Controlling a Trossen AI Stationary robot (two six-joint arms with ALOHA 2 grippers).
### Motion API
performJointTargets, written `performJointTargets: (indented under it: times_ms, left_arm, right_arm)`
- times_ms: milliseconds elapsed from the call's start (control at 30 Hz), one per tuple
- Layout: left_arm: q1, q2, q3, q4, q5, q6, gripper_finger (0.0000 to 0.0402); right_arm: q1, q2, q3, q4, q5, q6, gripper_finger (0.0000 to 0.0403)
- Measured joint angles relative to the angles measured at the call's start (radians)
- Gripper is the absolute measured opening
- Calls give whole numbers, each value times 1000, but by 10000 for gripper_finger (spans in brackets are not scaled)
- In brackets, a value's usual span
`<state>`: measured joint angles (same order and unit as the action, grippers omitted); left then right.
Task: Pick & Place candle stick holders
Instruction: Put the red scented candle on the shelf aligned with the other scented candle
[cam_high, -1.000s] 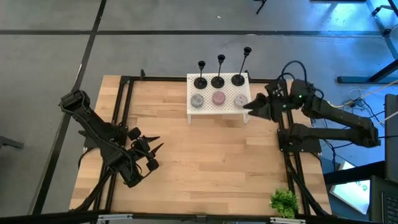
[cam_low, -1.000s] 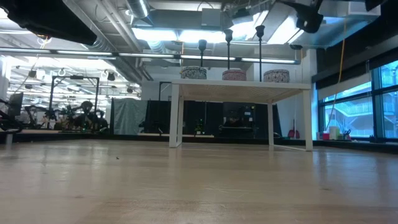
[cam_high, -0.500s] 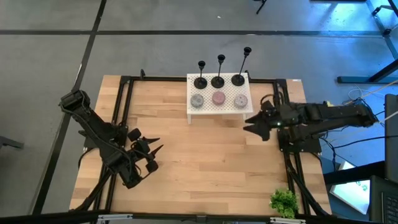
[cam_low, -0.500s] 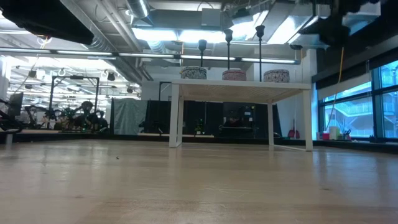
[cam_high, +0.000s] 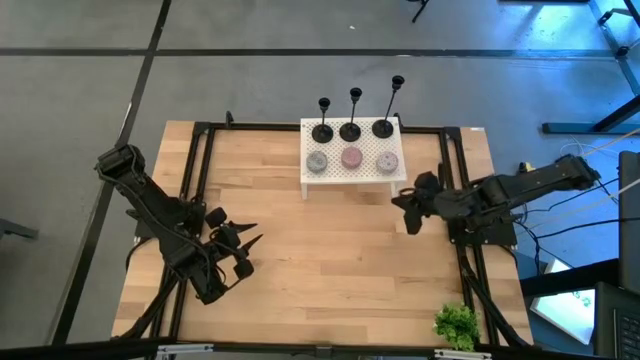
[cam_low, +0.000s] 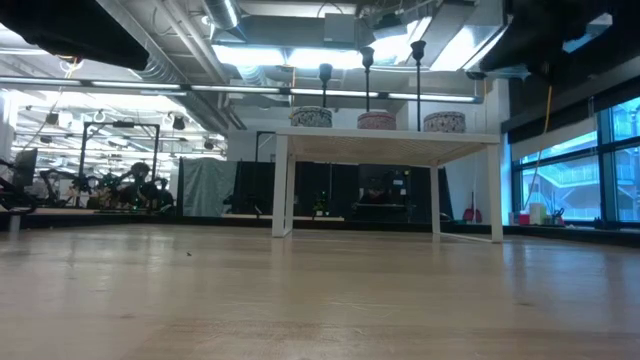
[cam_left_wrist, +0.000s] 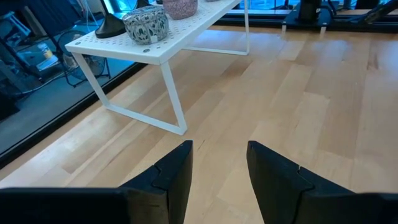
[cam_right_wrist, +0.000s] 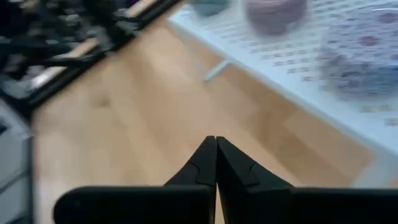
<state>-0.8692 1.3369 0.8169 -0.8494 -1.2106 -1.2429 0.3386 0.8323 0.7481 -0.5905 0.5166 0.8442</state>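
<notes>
Pale wooden planks form the table (cam_high: 320, 270), framed in black metal. At near left, the left gripper (cam_high: 243, 252) hovers with its two dark fingers (cam_left_wrist: 177, 171) parted and nothing between them. At the far middle stands a white perforated stand (cam_high: 352, 176) on thin legs. Three black candle stick holders (cam_high: 351, 128), each a round base with a slim stem, line its far edge; three flat round discs (cam_high: 351, 158) sit nearer. Right of the stand, the right gripper (cam_high: 409, 213) is clenched tight, empty.
</notes>
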Motion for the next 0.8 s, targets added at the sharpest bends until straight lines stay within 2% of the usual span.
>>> performJointTargets:
  times_ms: [133,367,800]
  left_arm:
    - [0,0,0,1,0,0,148]
    - [0,0,0,17,0,34,148]
    - [0,0,0,16,-1,35,148]
  right_arm:
    - [-1,39,0,-1,61,8,2]
    - [-61,48,0,-8,59,-27,1]
    - [-285,48,0,20,-151,-228,0]
